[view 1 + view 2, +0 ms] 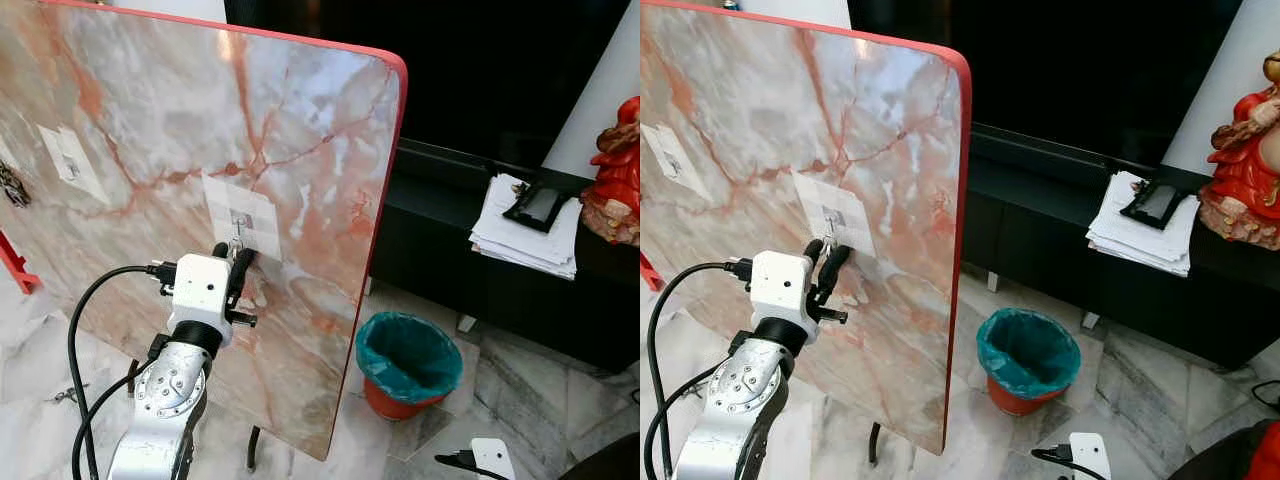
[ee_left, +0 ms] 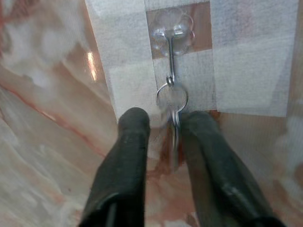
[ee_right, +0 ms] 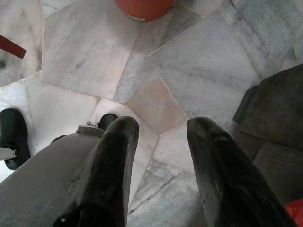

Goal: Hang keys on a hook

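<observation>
My left claw [image 2: 163,125] is up against the marble board [image 1: 150,130], which stands on its edge. My two fingers [image 2: 130,156] are a little apart. The keys [image 2: 173,137] hang between them, and I cannot tell if my fingers touch them. The key ring [image 2: 171,97] is on the hook [image 2: 170,56], which is stuck to a white patch [image 1: 240,215] on the board. To the right, on the floor, is a red bin [image 1: 408,365] with a green bag. Past it is a dark shelf [image 1: 450,260] with papers [image 1: 525,235] and a red statue [image 1: 615,175]. My right claw [image 3: 158,127] hangs down low over the floor, open, with nothing in it.
</observation>
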Robot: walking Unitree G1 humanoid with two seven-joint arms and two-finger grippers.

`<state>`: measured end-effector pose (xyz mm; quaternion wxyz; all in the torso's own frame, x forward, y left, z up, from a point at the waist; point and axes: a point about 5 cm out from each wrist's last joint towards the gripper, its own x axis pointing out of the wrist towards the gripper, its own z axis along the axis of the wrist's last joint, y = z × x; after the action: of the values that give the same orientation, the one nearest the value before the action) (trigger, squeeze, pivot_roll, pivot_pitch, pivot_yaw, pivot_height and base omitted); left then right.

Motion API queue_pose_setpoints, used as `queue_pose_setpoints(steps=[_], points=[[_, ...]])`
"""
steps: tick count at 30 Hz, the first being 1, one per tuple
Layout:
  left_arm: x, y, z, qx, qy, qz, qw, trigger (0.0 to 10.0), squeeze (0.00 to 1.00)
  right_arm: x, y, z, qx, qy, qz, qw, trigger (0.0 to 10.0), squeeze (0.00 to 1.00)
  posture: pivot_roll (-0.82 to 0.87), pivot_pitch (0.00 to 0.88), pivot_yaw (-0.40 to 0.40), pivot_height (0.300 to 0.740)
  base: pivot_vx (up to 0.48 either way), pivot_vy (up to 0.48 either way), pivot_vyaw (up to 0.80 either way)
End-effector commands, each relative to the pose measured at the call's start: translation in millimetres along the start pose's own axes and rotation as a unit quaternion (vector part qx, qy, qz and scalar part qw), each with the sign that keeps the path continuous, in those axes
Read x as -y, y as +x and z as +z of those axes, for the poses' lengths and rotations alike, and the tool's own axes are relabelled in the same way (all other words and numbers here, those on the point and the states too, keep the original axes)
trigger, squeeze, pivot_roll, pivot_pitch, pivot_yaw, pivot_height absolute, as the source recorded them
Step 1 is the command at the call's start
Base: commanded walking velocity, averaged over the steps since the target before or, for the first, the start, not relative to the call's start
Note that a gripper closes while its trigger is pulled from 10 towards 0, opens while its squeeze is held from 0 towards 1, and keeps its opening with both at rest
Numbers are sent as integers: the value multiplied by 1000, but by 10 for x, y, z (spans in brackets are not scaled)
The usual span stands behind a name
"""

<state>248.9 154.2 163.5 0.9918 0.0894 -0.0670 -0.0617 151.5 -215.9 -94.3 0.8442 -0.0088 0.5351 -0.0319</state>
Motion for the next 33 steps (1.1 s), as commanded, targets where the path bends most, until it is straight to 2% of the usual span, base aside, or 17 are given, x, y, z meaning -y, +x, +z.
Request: queue_pose_setpoints(steps=[1,11,13,14,15,16,17,18,20,22,24,26,28,29,30,32,33], points=[[8,-30,50,13,-8,-10,1000,10000,1000,17,0,30,2,-3,-1,1000,10000,0,20,0,-56,740,0,0,0],[-66,-175,76,21,-8,-19,1000,10000,1000,20,0,35,2,-5,-1,1000,10000,0,24,0,-56,740,0,0,0],[-265,-284,54,19,16,44,999,10000,1000,22,0,34,2,-4,-1,1000,10000,0,24,0,-56,740,0,0,0],[-265,-284,54,19,16,44,999,10000,1000,22,0,34,2,-4,-1,1000,10000,0,24,0,-56,740,0,0,0],[-398,-347,-5,10,18,87,996,10000,655,22,0,34,2,-5,-1,1000,10000,0,24,0,-56,740,0,0,0],[-471,-387,-41,5,16,110,994,10000,655,22,0,34,2,-5,-1,1000,10000,0,24,0,-56,740,0,0,0],[-555,-435,-94,-5,18,134,991,10000,55,22,0,35,2,-5,-1,1000,10000,0,37,0,-59,740,0,0,0],[-696,-539,-297,-51,36,163,985,10000,0,23,0,39,1,-7,0,1000,10000,0,40,0,-61,740,0,0,0],[-767,-626,-491,-96,54,164,980,10000,0,20,0,40,1,-9,1,1000,10000,0,40,0,-61,740,0,0,0],[-812,-760,-761,-149,51,156,975,10000,0,19,0,40,0,-11,1,1000,10000,0,40,0,-61,740,0,0,0],[-832,-945,-1084,-216,47,160,962,10000,0,22,0,39,-1,-9,-1,1000,10000,0,24,0,-58,740,0,0,0],[-834,-1036,-1246,-249,44,165,953,10000,0,23,1,41,-1,-9,-2,1000,10000,0,24,0,-59,740,0,0,0],[-813,-1215,-1555,-312,23,175,934,10000,0,23,1,42,-3,-10,-2,1000,10000,0,25,0,-67,740,0,0,0],[-813,-1215,-1555,-312,23,175,934,10000,0,23,1,42,-3,-10,-2,1000,10000,0,25,0,-67,740,0,0,0],[-786,-1276,-1658,-332,15,173,927,10000,0,23,1,42,-4,-12,-2,1000,10000,0,25,0,-67,740,0,0,0],[-685,-1452,-1932,-395,-4,162,904,10000,0,22,1,41,-6,-14,-2,1000,10000,0,27,0,-72,740,0,0,0],[-623,-1563,-2072,-432,-12,156,888,10000,0,22,1,41,-7,-14,-2,1000,10000,0,27,0,-72,740,0,0,0]])
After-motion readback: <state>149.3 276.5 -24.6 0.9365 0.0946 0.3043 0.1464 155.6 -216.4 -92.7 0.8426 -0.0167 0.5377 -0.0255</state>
